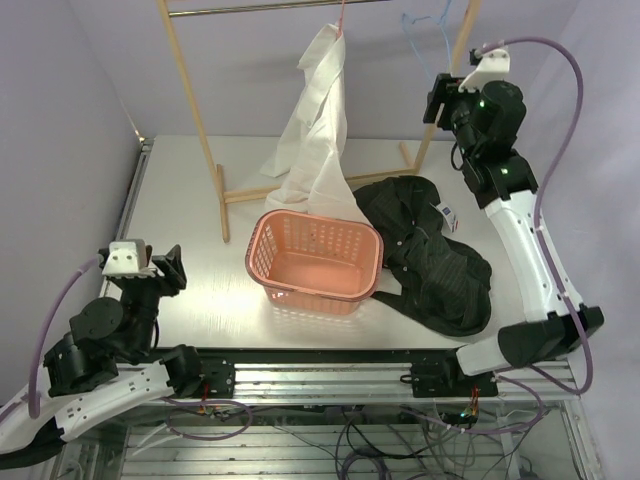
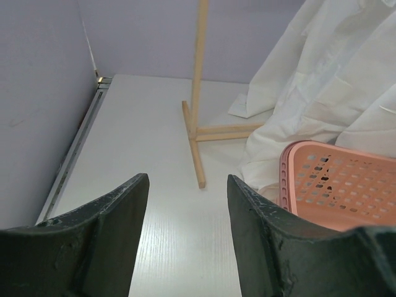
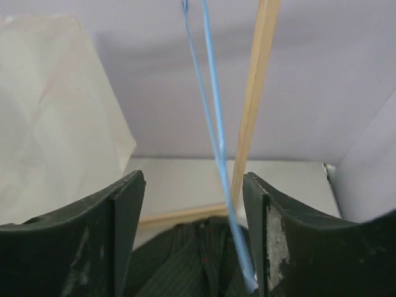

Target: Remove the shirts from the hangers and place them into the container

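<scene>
While the dark shirt lies heaped on the tabletop against the empty basket, with left pincer and right pincer both apart and holding nothing, the blue hanger between the right jaws risks snagging if that arm descends.

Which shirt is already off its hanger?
The dark pinstriped shirt, heaped on the table beside the pink basket; the cream shirt hangs from the pink hanger.

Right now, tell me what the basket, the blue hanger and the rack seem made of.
Basket: likely moulded plastic, salmon-pink, matte, perforated walls. Blue hanger: apparently thin coated wire, smooth. Rack: pale unpainted wood, by its colour and square sticks.
</scene>
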You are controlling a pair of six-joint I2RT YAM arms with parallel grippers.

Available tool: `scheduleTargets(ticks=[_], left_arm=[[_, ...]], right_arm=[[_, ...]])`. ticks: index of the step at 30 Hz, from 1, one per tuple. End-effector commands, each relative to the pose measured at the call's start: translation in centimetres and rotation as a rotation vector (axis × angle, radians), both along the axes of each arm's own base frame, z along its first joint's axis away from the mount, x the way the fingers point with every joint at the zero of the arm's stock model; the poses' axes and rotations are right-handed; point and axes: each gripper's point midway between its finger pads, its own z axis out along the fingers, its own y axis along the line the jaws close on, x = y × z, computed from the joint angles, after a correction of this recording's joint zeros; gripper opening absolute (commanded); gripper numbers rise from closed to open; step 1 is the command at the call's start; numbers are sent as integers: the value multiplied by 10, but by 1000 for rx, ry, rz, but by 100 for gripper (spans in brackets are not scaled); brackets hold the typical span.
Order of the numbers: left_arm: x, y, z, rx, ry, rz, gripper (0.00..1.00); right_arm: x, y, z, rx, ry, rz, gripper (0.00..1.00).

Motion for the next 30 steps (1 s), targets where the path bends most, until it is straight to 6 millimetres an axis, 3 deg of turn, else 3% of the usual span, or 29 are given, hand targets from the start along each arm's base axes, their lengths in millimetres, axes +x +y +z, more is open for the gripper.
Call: scheduleTargets(ticks=[1,4,10,15,17,18,19,30], left_arm=[[-2,9,3,-50,-20,31,63],[-1,7,3,-47,-19,29,61],[2,0,1,-11,-5,19,59],[1,1,1,-13,-7,17,59],[1,2,1,-18,-8,20,59],[1,3,1,-21,-9,22,58],[0,3,1,-23,-9,25,59],[-2,10,1,-50,-16,44,57]], right_arm=[[-47,-10,5,43,10,12,67],[-76,-17,-18,60,76,9,68],[-130,-22,-101,163,261,-3,69],[-151,-19,-204,203,500,-23,76],[-156,-18,-242,217,600,-50,78],[-157,-16,-258,226,643,-57,96],[-156,-13,-272,233,676,-49,99],[-124,-4,-377,236,909,-133,100]])
